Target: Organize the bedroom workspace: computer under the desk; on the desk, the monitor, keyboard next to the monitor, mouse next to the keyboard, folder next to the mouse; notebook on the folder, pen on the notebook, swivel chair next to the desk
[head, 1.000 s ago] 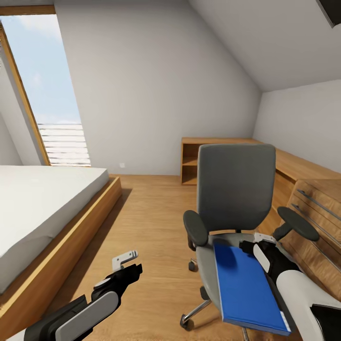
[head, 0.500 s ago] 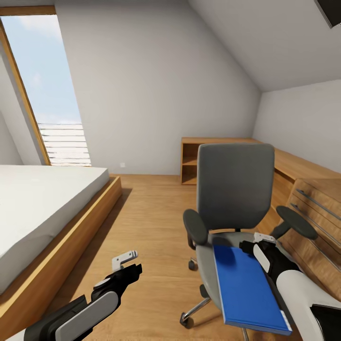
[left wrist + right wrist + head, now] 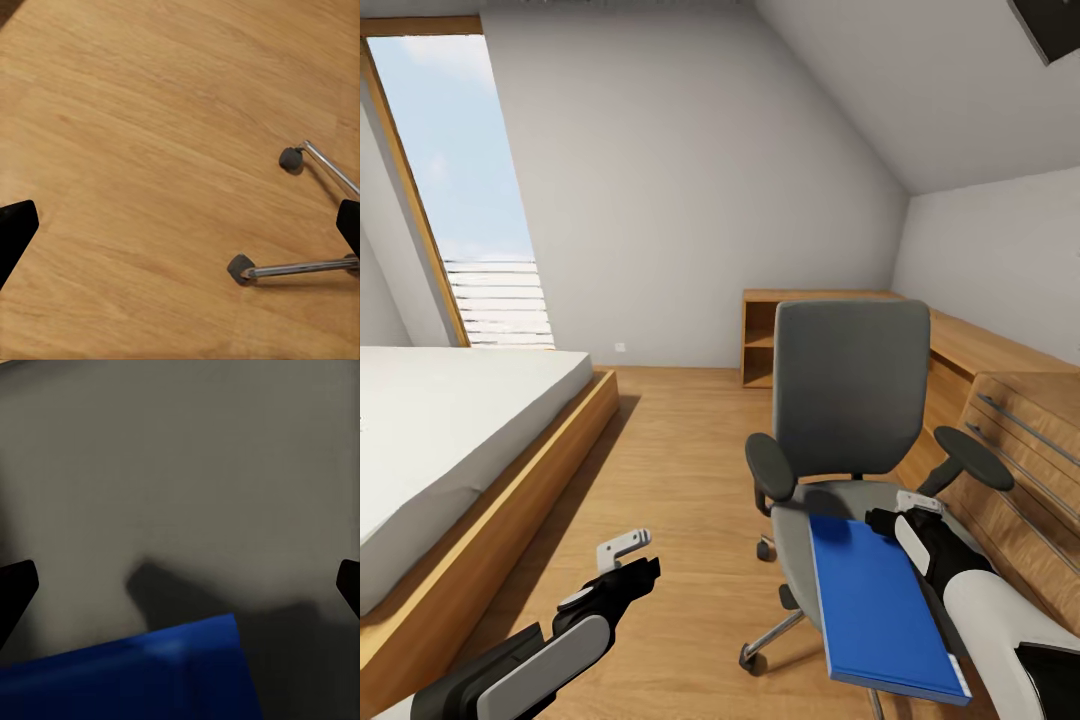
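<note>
Folder [image 3: 880, 600]: far right corner hidden behind right arm. Swivel chair [image 3: 850, 400]: base partly under seat, near castors cut off by frame edge. Dark object [image 3: 1050, 25], top right, cropped; unidentifiable.

A light wooden plank floor [image 3: 680, 470] fills the lower middle of the head view. On it stands the grey upholstered swivel chair with black armrests [image 3: 852, 400], right of centre, its chrome legs and dark castors [image 3: 241, 268] resting on the boards. The thin bright blue folder [image 3: 875, 605] is held up above its grey seat [image 3: 800, 520], at lower right.
</note>
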You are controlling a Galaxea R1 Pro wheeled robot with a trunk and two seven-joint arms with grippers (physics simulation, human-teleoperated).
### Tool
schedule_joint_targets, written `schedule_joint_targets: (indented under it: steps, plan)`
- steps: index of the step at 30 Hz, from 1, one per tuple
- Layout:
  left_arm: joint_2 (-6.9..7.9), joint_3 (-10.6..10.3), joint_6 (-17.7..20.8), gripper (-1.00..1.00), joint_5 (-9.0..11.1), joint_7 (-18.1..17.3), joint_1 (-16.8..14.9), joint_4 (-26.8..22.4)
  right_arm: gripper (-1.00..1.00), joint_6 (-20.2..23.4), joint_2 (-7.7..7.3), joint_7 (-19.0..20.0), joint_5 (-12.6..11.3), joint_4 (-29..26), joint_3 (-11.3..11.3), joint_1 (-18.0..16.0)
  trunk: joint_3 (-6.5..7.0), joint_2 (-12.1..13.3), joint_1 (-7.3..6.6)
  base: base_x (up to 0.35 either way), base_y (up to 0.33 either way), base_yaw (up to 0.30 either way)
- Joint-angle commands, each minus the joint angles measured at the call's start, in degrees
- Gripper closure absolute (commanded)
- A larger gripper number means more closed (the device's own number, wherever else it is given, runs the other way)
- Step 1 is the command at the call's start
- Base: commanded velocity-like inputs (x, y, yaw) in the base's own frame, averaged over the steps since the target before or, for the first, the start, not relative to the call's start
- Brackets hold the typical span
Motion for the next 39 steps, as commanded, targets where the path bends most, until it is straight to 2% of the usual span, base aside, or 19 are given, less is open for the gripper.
schedule_joint_targets:
  steps: [1, 12, 22, 39]
  plan:
    - [0.05, -0.1, 0.4, -1.00, 0.0, 0.3, -0.1, -0.1, -1.00, 0.2, 0.00, -0.3, -0.6, -0.1, 0.0, 0.0, -0.06, 0.0, -0.01, -0.005, 0.000, 0.000]
    - [0.03, -0.1, 0.4, -1.00, 0.0, 0.3, -0.1, -0.1, -1.00, 0.2, 0.00, -0.2, -0.7, -0.1, 0.0, 0.0, -0.06, 0.0, -0.01, -0.005, 0.000, 0.000]
    - [0.05, -0.1, 0.4, -1.00, 0.1, 0.2, -0.1, 0.0, -1.00, 0.1, 0.00, -0.2, -0.7, -0.1, 0.0, 0.0, -0.06, 0.0, -0.01, -0.151, 0.000, 0.000]
    - [0.08, -0.1, 0.4, -1.00, 0.1, 0.2, -0.1, 0.1, -1.00, 0.1, 0.16, -0.1, -0.9, -0.2, 0.0, 0.0, 0.04, 0.0, -0.01, -0.008, 0.000, 0.000]
